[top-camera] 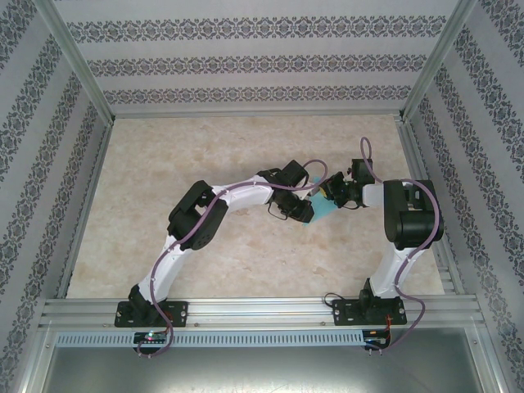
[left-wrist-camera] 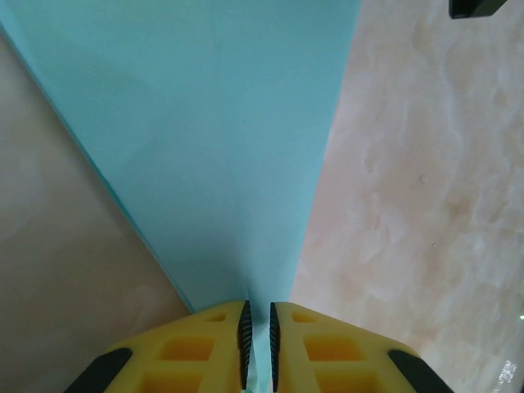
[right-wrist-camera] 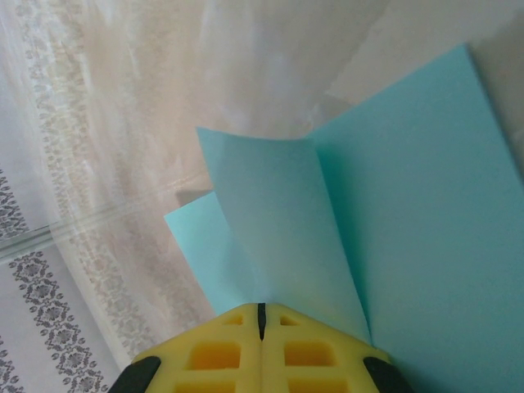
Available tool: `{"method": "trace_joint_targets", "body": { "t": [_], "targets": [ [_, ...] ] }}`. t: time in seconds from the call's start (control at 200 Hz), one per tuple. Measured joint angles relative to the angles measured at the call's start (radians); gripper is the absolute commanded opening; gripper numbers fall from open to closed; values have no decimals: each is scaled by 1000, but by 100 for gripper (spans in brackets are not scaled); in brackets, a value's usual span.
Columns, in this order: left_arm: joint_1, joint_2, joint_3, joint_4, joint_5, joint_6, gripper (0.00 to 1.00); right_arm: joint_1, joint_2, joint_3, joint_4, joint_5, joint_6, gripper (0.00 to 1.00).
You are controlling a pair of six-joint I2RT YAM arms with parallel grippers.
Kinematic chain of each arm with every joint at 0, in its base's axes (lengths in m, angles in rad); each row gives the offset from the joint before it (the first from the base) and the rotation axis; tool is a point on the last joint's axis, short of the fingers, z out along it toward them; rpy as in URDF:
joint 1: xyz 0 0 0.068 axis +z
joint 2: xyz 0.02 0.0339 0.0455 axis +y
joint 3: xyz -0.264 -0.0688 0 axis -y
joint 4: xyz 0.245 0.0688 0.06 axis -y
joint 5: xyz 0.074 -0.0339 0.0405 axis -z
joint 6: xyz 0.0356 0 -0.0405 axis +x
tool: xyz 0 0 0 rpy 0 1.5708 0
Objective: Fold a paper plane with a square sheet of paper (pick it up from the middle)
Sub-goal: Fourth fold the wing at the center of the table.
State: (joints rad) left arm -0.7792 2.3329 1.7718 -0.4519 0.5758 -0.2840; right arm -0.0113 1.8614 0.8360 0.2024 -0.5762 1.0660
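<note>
At the bottom of the top view, the left arm is seen rising from its base at the lower left and the right arm from the lower right, both bent inward so that their ends meet right of centre on the table. Between those ends the square sheet of paper is found, a small light-cyan patch just beside both wrists. In the left wrist view, the left gripper is shown at the bottom edge with its yellow fingers drawn narrow, and a tapering point of the sheet lies loose in the thin gap between the black pads; from there the paper widens toward the top of the frame over the marbled table. In the right wrist view, the right gripper is pressed fully closed at the bottom centre, and a raised, curled flap of the sheet is clamped at the seam (the rest is spread to the right). Beyond, at the upper edge of the top view, a patterned wall is seen.
</note>
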Motion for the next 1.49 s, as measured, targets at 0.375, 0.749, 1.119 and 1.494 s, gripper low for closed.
{"method": "trace_joint_targets", "body": {
  "t": [0.375, 0.749, 1.119, 1.494],
  "targets": [
    [-12, -18, -29, 5, -61, 85, 19, -27, -2, 16, -43, -17, 1, 3],
    [-14, -80, -153, 106, -91, 124, 18, -75, 18, 47, -63, -28, 32, 5],
    [-14, -100, -205, 169, -87, 129, 18, -91, 66, 77, -12, -97, 89, 7],
    [-13, -101, -202, 154, -82, 132, 19, -153, 101, 170, -13, -56, 59, 9]
  ]
}}
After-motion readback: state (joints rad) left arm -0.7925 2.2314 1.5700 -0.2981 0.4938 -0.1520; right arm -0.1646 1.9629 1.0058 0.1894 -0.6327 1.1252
